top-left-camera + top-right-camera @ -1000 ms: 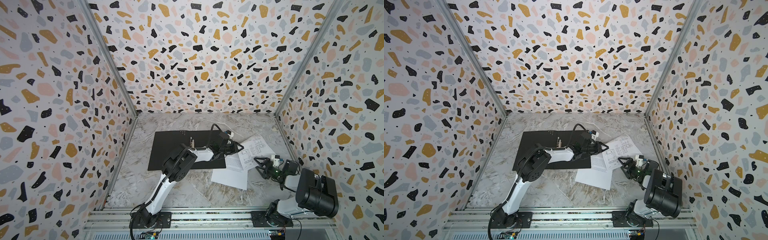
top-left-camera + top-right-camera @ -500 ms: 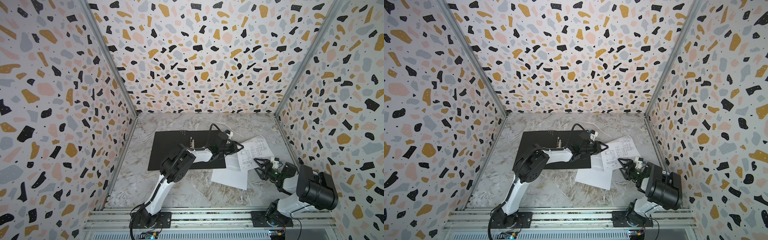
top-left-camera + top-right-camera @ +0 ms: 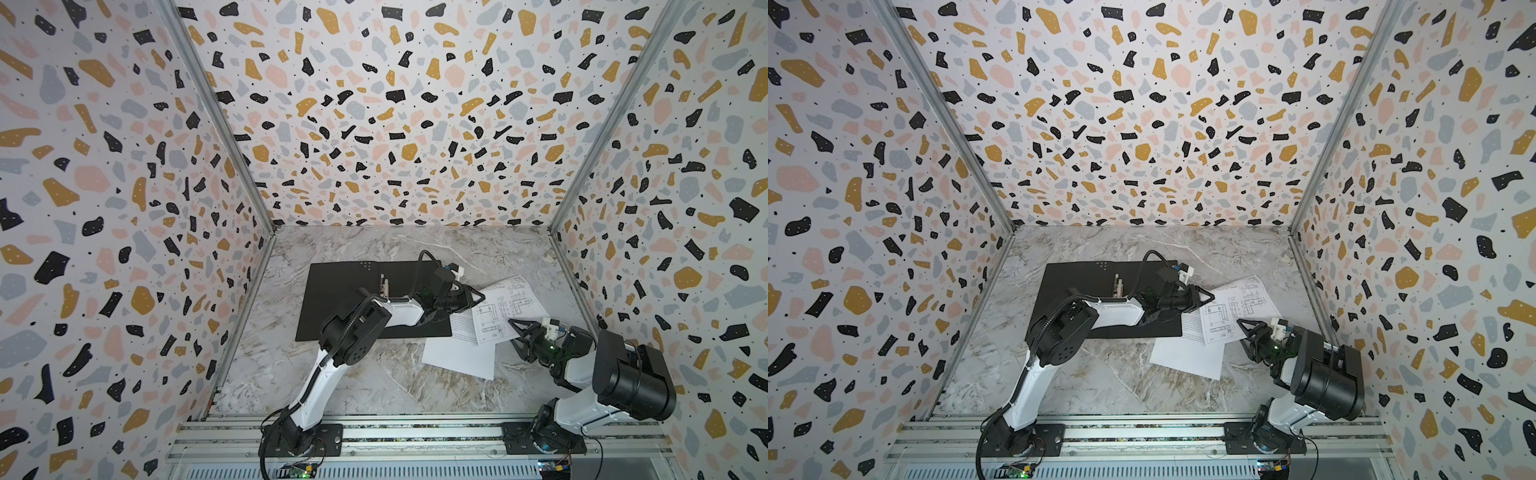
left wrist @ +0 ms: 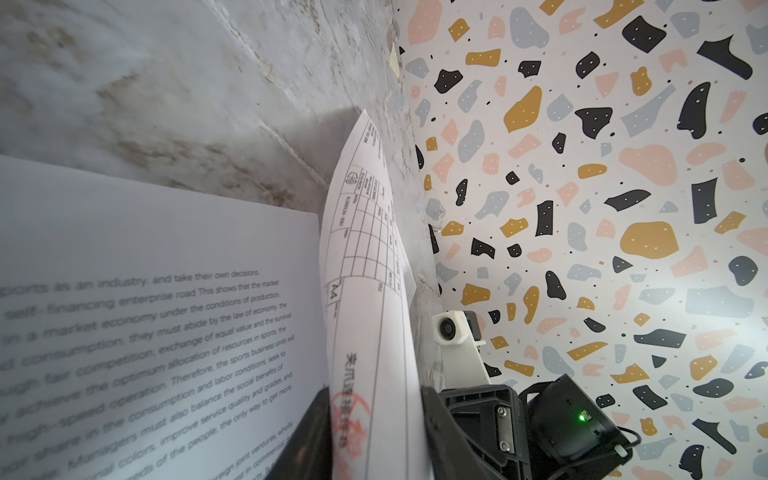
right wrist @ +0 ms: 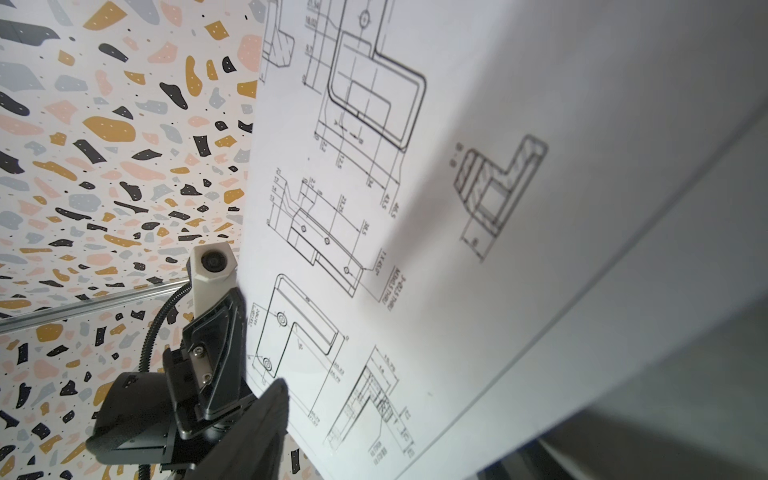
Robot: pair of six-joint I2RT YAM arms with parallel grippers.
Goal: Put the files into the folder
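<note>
— Folder point(image 3: 345, 291): where does it lie?
— Open flat on the marble table point(image 3: 374, 386), black inside up, with the metal clip point(image 3: 385, 286) at its spine. In both top views it sits left of the two sheets.
— And the sheets?
— The text sheet point(image 3: 457, 357) lies flat on the table, partly under the folder's near right corner. The drawing sheet point(image 3: 505, 307) lies across its far part, with its left edge raised and curled.
— What of the left gripper point(image 3: 478, 297)?
— It reaches across the folder and pinches the drawing sheet's left edge. The left wrist view shows the paper point(image 4: 365, 257) clamped between its fingers point(image 4: 440, 424).
— The right gripper point(image 3: 514, 336)?
— Low at the drawing sheet's near corner. Its jaws are parted around the paper's edge, with nothing gripped.
</note>
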